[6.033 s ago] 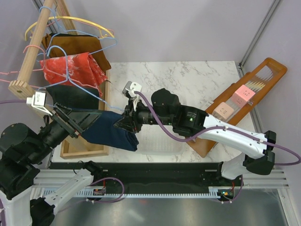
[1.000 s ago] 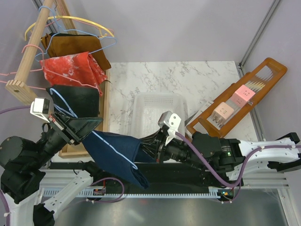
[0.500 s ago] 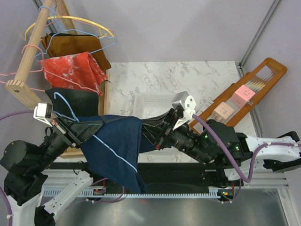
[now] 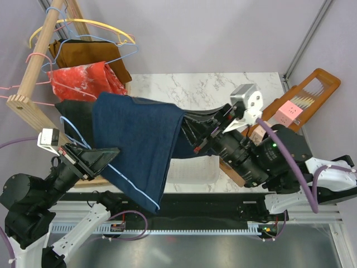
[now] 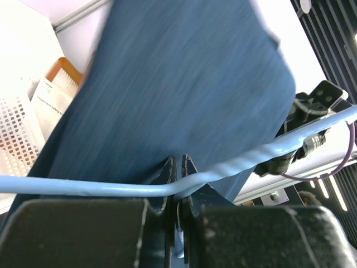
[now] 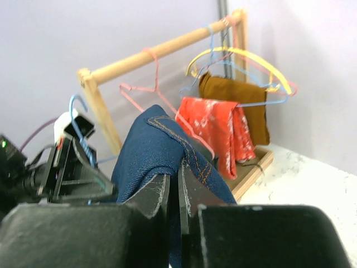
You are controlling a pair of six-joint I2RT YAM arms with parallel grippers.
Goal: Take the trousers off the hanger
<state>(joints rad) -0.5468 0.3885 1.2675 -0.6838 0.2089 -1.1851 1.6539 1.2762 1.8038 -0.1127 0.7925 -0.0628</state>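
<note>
1. Left claw (image 5: 177,167) is closed tight on the thin blue wire of the hanger (image 5: 83,187). I judge this grip is meant to anchor the hanger while the cloth is drawn off it.
2. Right claw (image 6: 174,177) is pinched together on a stitched fold of the blue denim trousers (image 6: 150,142), which gives it a firm edge to pull by.
3. Between the two claws the trousers hang in the air. They are high at the pinched end and spread wide, and the lower part is draped over the hanger's wire, so they are not yet free.
4. Left arm slants up and forward from its base, holding the hanger out just in front of the wooden rack (image 4: 36,64).
5. Right arm is reared up high and leans across the white basket (image 4: 192,170) on the tabletop (image 4: 206,89), its wrist turned toward the rack.
6. Behind the denim, a darker pair (image 4: 75,114) hangs by the rack, just below the red cloth (image 4: 83,78).
</note>
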